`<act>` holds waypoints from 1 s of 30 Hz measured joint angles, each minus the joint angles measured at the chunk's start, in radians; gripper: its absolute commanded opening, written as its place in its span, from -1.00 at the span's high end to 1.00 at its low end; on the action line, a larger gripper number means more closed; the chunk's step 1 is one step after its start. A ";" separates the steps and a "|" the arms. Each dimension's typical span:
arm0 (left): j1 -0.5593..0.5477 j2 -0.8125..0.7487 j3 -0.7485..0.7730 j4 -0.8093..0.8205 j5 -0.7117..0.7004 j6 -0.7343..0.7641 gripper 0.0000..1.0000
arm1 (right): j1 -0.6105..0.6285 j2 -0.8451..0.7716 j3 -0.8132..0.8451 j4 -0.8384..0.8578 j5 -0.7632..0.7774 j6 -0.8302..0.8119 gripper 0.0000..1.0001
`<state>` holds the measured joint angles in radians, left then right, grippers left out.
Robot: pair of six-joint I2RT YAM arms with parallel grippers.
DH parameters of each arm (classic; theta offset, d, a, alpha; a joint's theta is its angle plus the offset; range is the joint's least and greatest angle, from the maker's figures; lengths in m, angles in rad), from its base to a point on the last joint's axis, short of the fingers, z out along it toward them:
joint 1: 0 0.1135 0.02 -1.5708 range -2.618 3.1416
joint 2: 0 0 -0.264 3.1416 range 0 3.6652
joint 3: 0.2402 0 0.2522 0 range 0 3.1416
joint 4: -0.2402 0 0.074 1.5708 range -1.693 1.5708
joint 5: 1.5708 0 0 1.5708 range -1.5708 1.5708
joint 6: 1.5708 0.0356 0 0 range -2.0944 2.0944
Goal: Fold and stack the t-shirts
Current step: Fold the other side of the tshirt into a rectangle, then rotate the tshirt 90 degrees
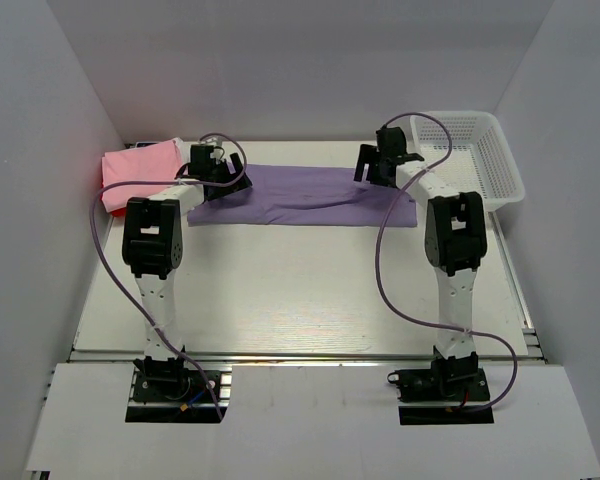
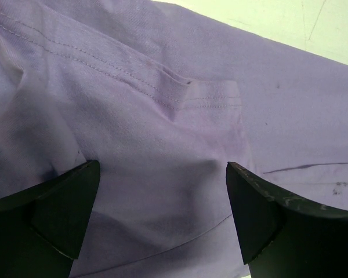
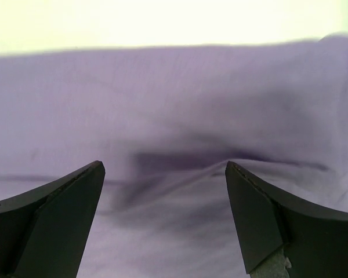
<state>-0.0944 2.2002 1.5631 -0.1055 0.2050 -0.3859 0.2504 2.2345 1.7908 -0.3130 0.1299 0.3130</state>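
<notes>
Evidently the pink shirt point(image 1: 140, 172) has been folded, while the purple shirt point(image 1: 310, 196) is left unfinished beneath the left tool point(image 2: 162, 197) and right tool point(image 3: 164, 197), both wide open, empty.

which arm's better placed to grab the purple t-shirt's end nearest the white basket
Right: the right fingers, open, hang over that end of the lavender-purple cotton t-shirt; the left fingers sit over the far end by the light pink t-shirt.
</notes>
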 measured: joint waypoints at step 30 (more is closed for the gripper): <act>0.003 0.101 0.144 -0.026 -0.011 0.000 -1.00 | -0.053 -0.008 0.011 -0.001 0.001 -0.070 -0.81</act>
<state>-0.0914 2.3009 1.7069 -0.1310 0.1940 -0.3859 0.1970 2.2269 1.8023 -0.3141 0.1307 0.2432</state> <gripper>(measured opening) 0.995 0.904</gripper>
